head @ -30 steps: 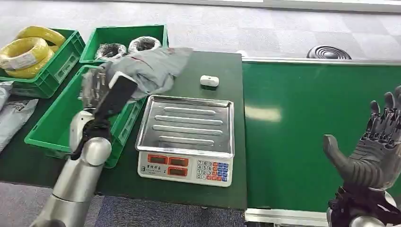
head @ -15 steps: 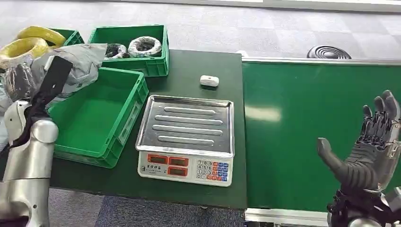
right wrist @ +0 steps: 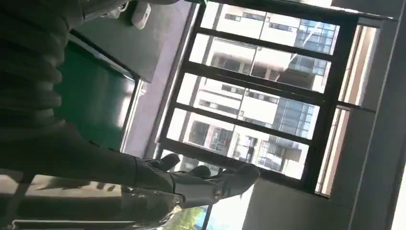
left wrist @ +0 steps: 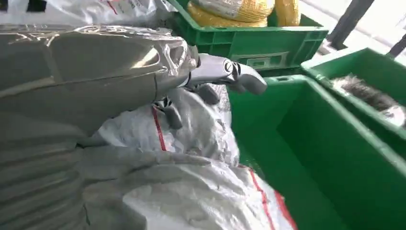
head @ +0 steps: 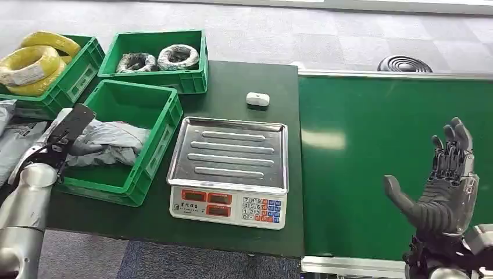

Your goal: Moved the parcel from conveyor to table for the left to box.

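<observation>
The grey plastic parcel (head: 113,142) lies crumpled inside the near green box (head: 168,125) at the table's left. My left hand (head: 72,131) is at the box's left side with its fingers still on the parcel's edge. Seen from the left wrist, the hand (left wrist: 201,81) has grey fingers pressing into the parcel (left wrist: 191,191) while the thumb points out over the green box (left wrist: 335,143). My right hand (head: 445,186) is raised above the green conveyor (head: 378,128), fingers spread and nothing in it; the right wrist view shows the hand (right wrist: 191,182) against windows.
A silver scale (head: 229,168) stands beside the box. A small white device (head: 257,99) lies behind it. Further back are a box of yellow cable coils (head: 40,64) and a box of wrapped coils (head: 157,55). More grey bags (head: 17,139) lie at the far left.
My left hand has carried the parcel from above the scale's left corner out to the left, then down into the near green box. My right hand has drifted slightly left, still spread.
</observation>
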